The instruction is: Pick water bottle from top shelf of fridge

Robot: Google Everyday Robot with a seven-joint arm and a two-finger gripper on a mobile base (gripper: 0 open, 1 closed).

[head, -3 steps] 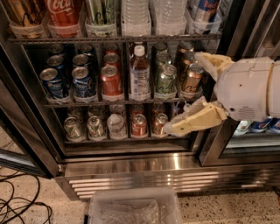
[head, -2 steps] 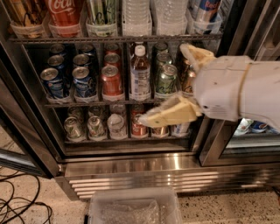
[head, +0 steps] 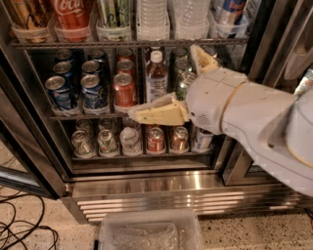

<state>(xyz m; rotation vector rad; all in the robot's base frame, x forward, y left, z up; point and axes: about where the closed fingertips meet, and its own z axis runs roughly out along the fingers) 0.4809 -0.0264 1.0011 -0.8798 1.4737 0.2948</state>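
Water bottle [head: 153,19] stands upright on top shelf [head: 73,44]; end effector [head: 161,80] below gapes wide, empty.

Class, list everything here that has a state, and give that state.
gripper, open, empty, before the middle rack.
water bottle, upright on the top shelf, untouched.
fridge, door open.
brown-drink bottle, upright, capped.
cans, upright.

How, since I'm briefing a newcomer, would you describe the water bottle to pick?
In the fridge, look along the top shelf, above the open gripper. The water bottle is clear and ribbed, standing between the green-and-white can and a second clear bottle; everything else up there is coloured and printed.
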